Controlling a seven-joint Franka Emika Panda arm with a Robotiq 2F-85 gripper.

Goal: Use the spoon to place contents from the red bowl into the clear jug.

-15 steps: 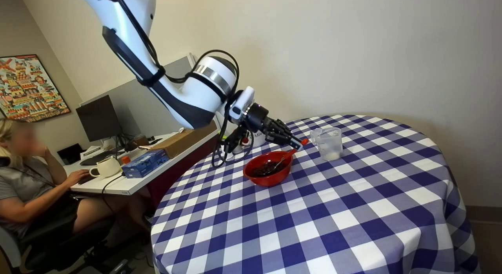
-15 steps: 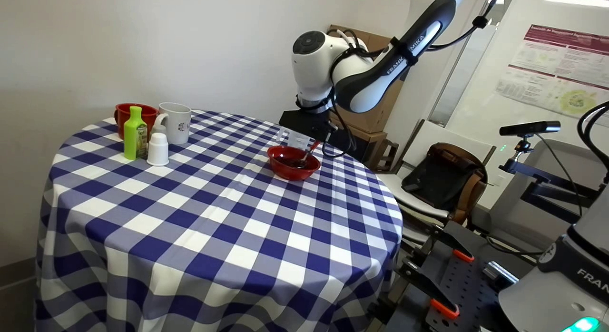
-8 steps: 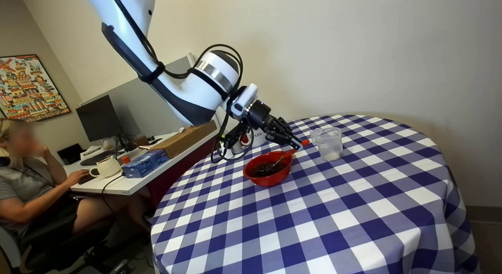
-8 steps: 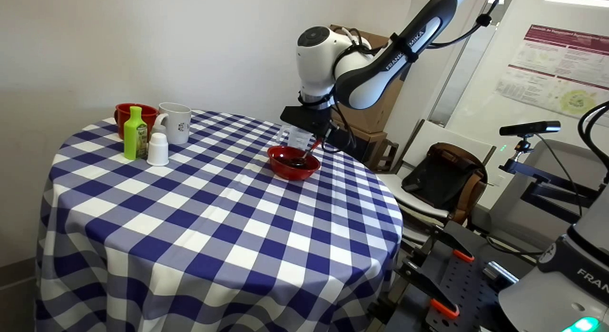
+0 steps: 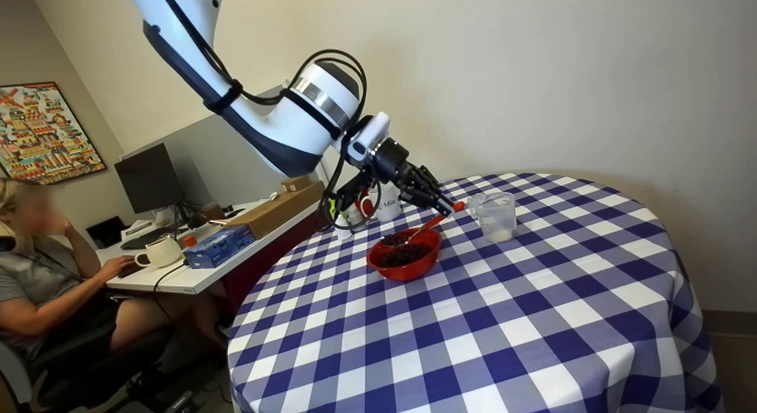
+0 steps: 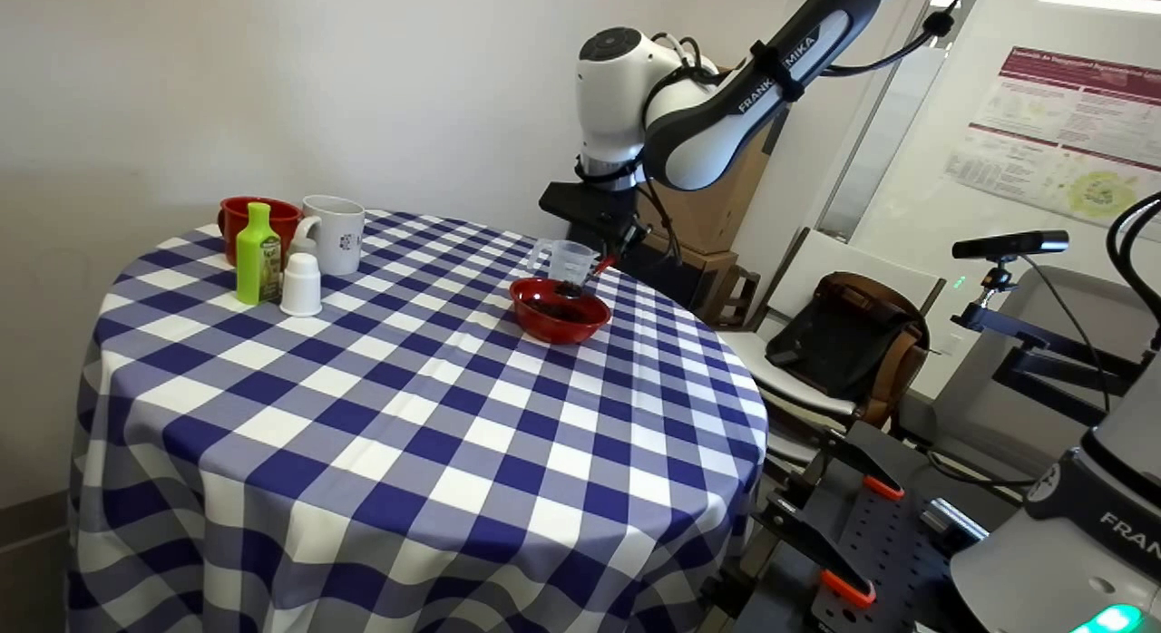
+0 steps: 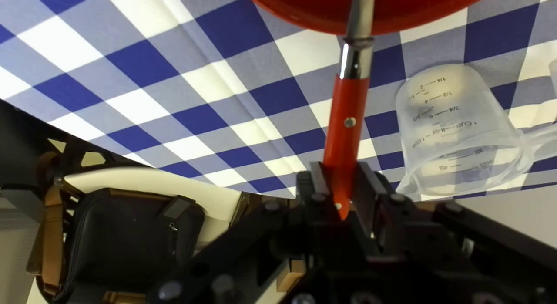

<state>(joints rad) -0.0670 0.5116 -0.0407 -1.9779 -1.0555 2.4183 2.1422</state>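
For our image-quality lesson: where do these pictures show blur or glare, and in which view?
Wrist view: the pincer looks out of focus, the clear jug shows legible printing, a glint sits on the metal collar of the spoon. In an exterior view, the seated person's face is smudged. In an exterior view, a white strip at top right looks overexposed.

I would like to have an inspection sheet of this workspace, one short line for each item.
Surface: checked cloth, lightly creased.
Job's things: spoon, scoop loaded with dark pieces, over bowl; jug upright, apart from bowl.
Clutter: bottle, red mug, white mug, white container, grouped together.
Gripper: shut on spoon handle.
Cables: black, looping along arm.
Surroundings: person seated at desk; bag on chair.
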